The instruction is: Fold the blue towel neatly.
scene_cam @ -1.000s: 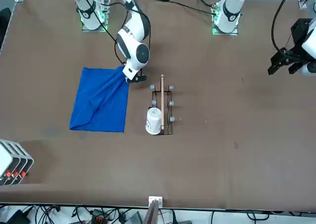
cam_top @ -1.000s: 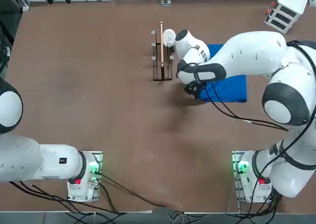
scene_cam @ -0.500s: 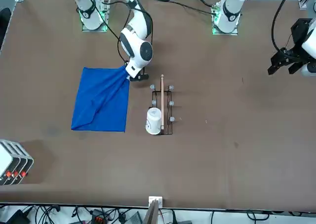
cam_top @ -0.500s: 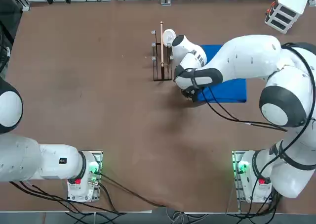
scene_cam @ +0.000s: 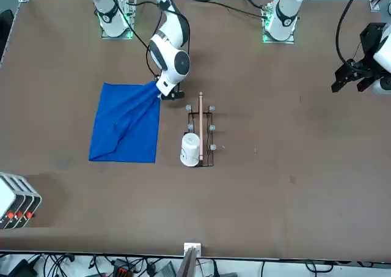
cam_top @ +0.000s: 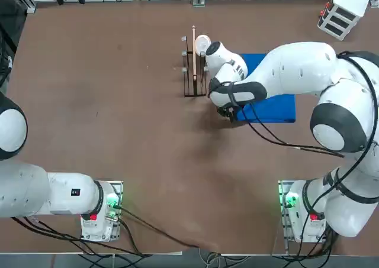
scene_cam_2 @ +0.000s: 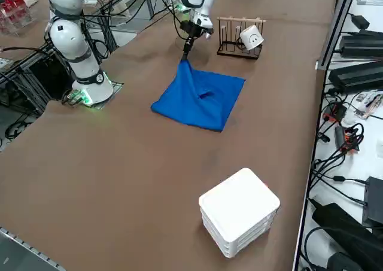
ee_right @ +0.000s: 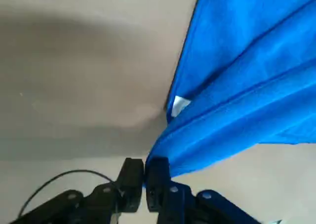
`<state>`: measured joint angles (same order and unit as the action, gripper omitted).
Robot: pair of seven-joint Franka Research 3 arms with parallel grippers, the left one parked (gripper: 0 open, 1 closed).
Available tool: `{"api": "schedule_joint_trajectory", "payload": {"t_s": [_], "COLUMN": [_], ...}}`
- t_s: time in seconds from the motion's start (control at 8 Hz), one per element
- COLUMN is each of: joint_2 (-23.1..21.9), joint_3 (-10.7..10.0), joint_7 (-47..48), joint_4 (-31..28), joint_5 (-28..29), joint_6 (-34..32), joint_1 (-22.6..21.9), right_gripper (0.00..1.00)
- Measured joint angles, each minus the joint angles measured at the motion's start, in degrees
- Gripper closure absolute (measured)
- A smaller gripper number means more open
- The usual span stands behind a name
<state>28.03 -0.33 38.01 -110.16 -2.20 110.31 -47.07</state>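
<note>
My hand [ee_right: 144,177] is pinched on a corner of the blue towel [scene_cam: 125,125], the fingers [ee_right: 131,179] nearly together with only a thin layer of cloth between them. In the wrist view the fabric runs straight out from between the pads, and a small white tag [ee_right: 179,104] shows just beyond.

In the front view the towel lies left of centre on the bench [scene_cam: 275,167], mostly flat, with the held corner pulled up into a peak at its upper right, under my hand [scene_cam: 164,94]. In the side view the same corner rises toward the upper middle of the frame while the rest fans out flat below it. A wire rack [scene_cam: 201,130] with a white cup [scene_cam: 190,149] sits just right of the towel.

I judge the cloth light and limp: it drapes and creases from the pinch point and will not hold a shape. It will trail and drag on the bench instead of lifting as a sheet, so the far edge may bunch. A corner, close to the hem, is the right place to hold; a pinch this thin could slip if the fabric snags. Folding neatly will mean carrying this corner across to lie over the opposite one.
</note>
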Motion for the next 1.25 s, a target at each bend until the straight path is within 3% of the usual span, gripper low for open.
{"api": "schedule_joint_trajectory", "payload": {"t_s": [0.25,0.62,0.88,1.25], "joint_2": [-0.02,-0.19,-0.38,-0.37], "joint_3": [-0.83,-1.69,-1.94,-2.04], "joint_7": [0.0,-0.38,-5.59,-24.57], "joint_4": [2.7,10.38,12.52,12.56], "joint_5": [0.0,-0.34,-2.53,-2.99], "joint_6": [-1.29,-10.9,-12.96,-13.05], "joint_1": [0.4,4.32,9.4,19.33], "right_gripper": [0.54,0.01,0.03,0.14]}}
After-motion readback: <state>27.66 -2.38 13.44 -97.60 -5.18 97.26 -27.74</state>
